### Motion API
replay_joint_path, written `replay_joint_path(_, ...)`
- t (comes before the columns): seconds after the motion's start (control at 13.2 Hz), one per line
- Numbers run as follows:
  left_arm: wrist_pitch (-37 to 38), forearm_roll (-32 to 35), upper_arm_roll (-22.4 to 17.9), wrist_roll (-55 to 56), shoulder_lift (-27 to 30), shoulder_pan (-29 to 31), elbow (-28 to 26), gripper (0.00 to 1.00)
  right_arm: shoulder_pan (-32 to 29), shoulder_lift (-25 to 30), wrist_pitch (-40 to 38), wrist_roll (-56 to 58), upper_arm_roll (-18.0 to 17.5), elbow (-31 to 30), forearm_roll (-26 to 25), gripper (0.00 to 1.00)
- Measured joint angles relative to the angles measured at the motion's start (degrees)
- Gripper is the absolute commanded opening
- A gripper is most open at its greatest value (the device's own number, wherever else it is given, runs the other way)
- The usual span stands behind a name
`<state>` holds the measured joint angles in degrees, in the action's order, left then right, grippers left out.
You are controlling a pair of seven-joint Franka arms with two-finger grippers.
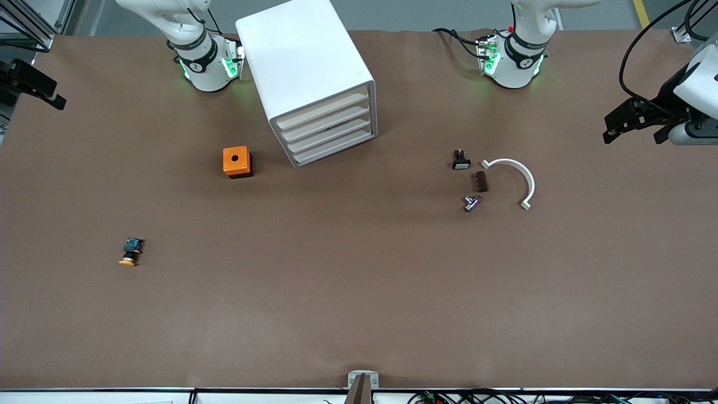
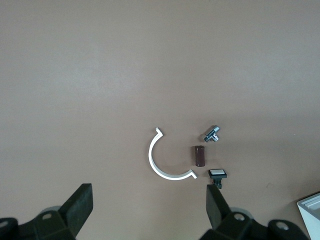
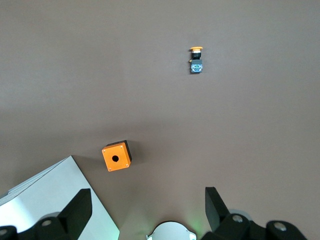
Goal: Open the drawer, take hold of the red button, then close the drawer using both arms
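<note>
no step had begun; all four drawers (image 1: 328,132) of the cabinet (image 1: 305,62) sat closed, left gripper (image 2: 150,210) at the table's three o'clock edge and right gripper (image 3: 148,210) at nine both hung spread and empty; next, one had to hook a drawer front.

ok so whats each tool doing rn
left tool: open, holding nothing, up over the table's left-arm end
right tool: open, holding nothing

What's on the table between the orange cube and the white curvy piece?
The front view shows the cabinet between the orange cube and the white curved piece, then three small parts beside the curve.
</note>
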<state>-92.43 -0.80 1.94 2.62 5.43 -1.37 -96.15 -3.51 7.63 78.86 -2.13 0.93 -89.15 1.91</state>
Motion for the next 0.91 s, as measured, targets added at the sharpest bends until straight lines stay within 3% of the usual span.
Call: replay_joint_path(0.91, 4.1, 0.0, -0.2, 0.1, -2.3, 0.1, -0.7, 1.00, 0.0, 0.0, 0.1, 0.0, 0.0, 0.0, 0.0, 1.00)
